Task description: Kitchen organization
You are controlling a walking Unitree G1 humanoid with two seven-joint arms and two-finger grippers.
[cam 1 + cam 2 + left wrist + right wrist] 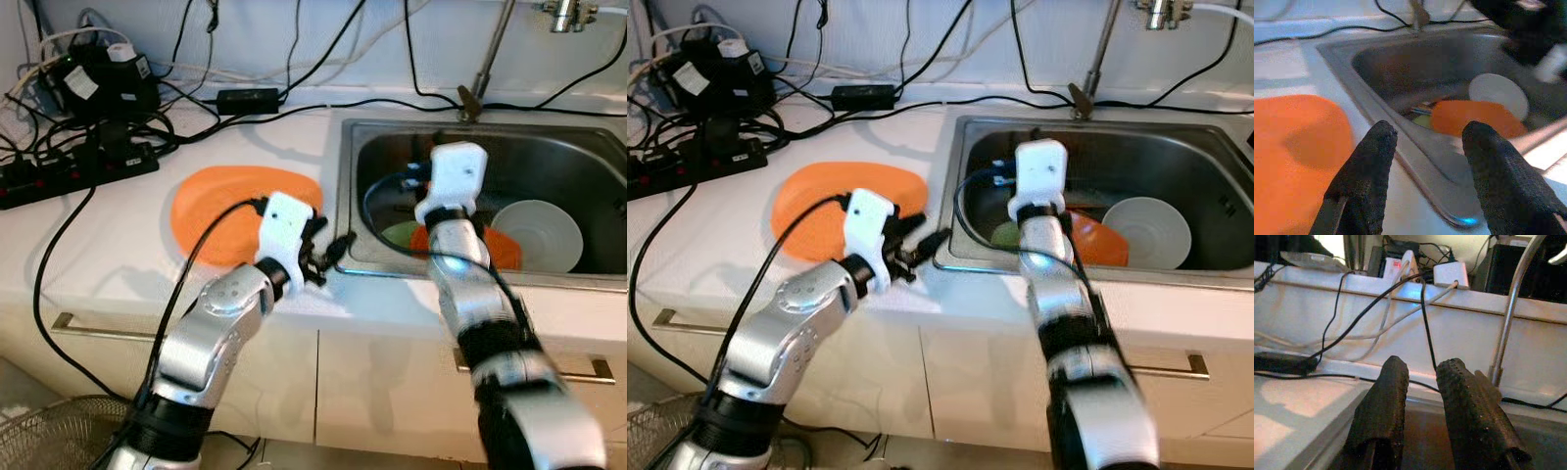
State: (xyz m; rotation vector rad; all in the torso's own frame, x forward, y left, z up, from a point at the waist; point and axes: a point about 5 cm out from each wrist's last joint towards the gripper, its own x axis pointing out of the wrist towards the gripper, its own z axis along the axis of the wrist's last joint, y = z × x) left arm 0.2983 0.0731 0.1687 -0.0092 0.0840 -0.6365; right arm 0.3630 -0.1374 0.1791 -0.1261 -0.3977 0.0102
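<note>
White countertop point(118, 245) is being shown beside the steel sink point(364, 257), where an orange plate point(500, 250) and white bowl point(537, 235) are lying. Left gripper point(1425, 161) is being held spread above the rim; right gripper point(1422, 396), narrowly parted, risks being snagged by cables point(1356, 318).

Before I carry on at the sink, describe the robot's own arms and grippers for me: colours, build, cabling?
Both arms are glossy silver segments with black joints, and a black cable loops along each. Each wrist carries a boxy white housing. The left gripper and right gripper each have two long black fingers with a rough, pebbled surface, thick and rounded at the tips.
</note>
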